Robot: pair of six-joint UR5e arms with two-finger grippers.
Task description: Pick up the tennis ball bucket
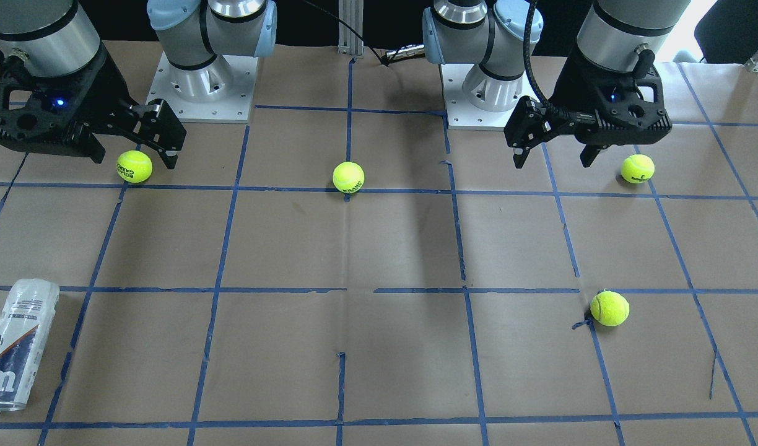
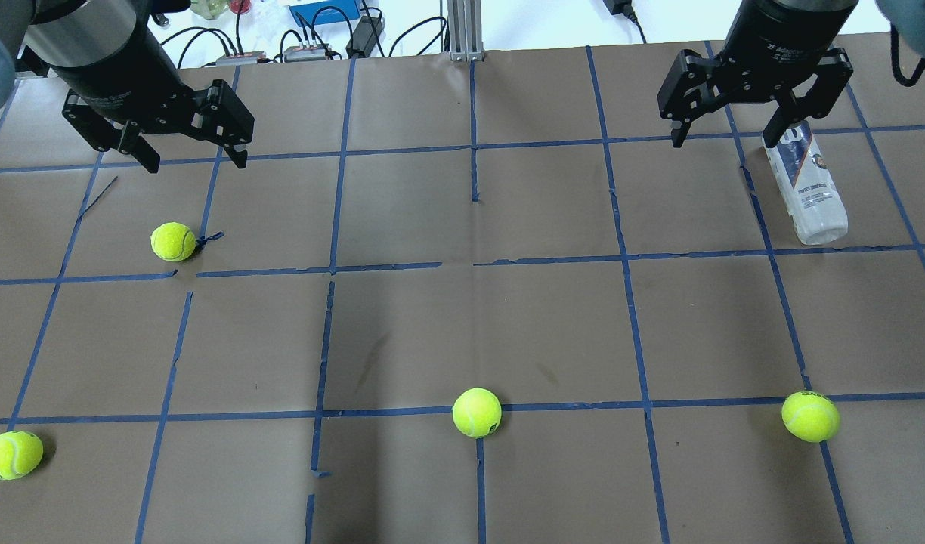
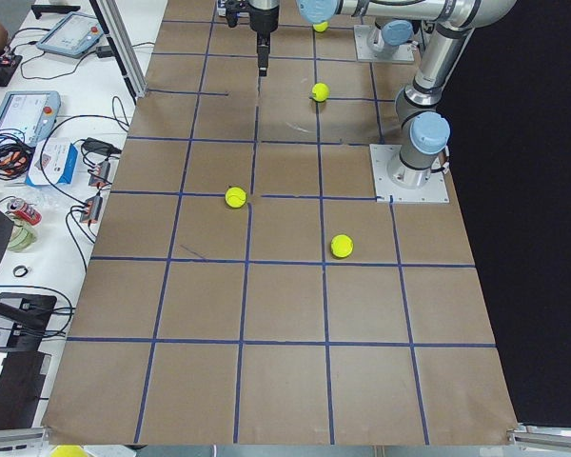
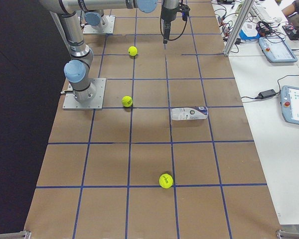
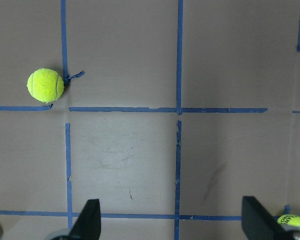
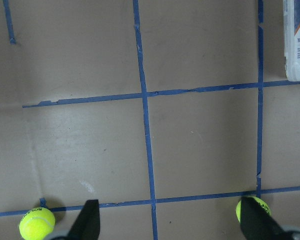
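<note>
Currently the tennis ball bucket [image 2: 806,189] is lying on its side on the brown-papered table [image 2: 462,325]. It is sitting on the right half, toward the far side, away from the robot's bases. Its long axis is running near-to-far with a slight slant, and the end with the white W is pointing at the far edge. Nothing is touching it.

The right gripper [image 2: 723,140] is hanging above the table with its fingers spread wide and nothing between them. In the front-facing view it is sitting over the near row of squares, close above a tennis ball [image 1: 134,166]. So the bucket is lying farther out and a little to the right of it. The right wrist view is agreeing: only one end of the bucket is showing, in the upper right corner.

The left gripper [image 2: 197,164] is likewise spread open and empty. It is hovering over the left half, well apart from the bucket.

Judging from this, the right arm is the nearer one and the lift is not yet begun. The coming move is calling for a reach far and right, then a descent over the bucket's middle. The right fingers are opening left-to-right, across the long axis, so little wrist turn looks needed. Being round, the bucket could roll sideways if one finger is landing first.
</note>
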